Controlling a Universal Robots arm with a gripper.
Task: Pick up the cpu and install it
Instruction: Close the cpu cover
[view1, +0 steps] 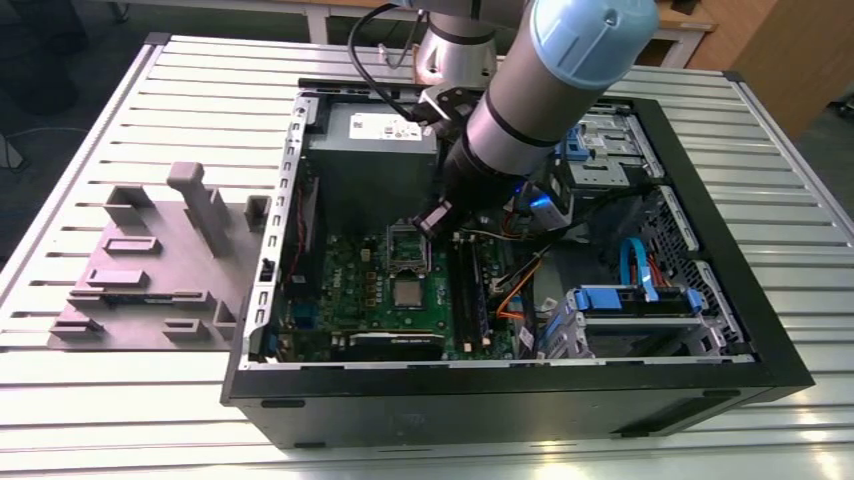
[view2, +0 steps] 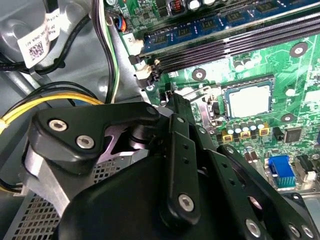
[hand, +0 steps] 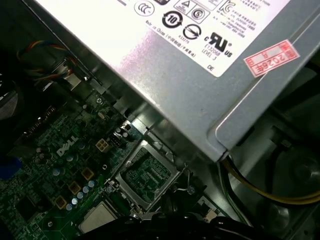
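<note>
The cpu (view1: 407, 291) is a small silvery square lying flat in its socket on the green motherboard (view1: 354, 285) inside the open computer case. In both wrist views it shows as a pale square (view2: 248, 101) (hand: 98, 218). The shiny metal socket frame (view1: 407, 243) (hand: 145, 175) stands flipped open just beyond the chip, towards the power supply. My gripper (view1: 434, 218) hangs low inside the case over that open frame, a short way from the cpu. Its black linkage (view2: 175, 150) fills the near part of the second wrist view, and nothing shows in its grasp.
A grey power supply (view1: 367, 130) (hand: 200, 65) stands close behind the gripper. Long black memory sticks (view1: 467, 285) run beside the socket. Yellow and black cables (view2: 60, 100), blue drive cages (view1: 627, 300) and the case walls (view1: 521, 385) hem in the space. A grey fixture (view1: 160, 260) sits outside on the exterior view's left.
</note>
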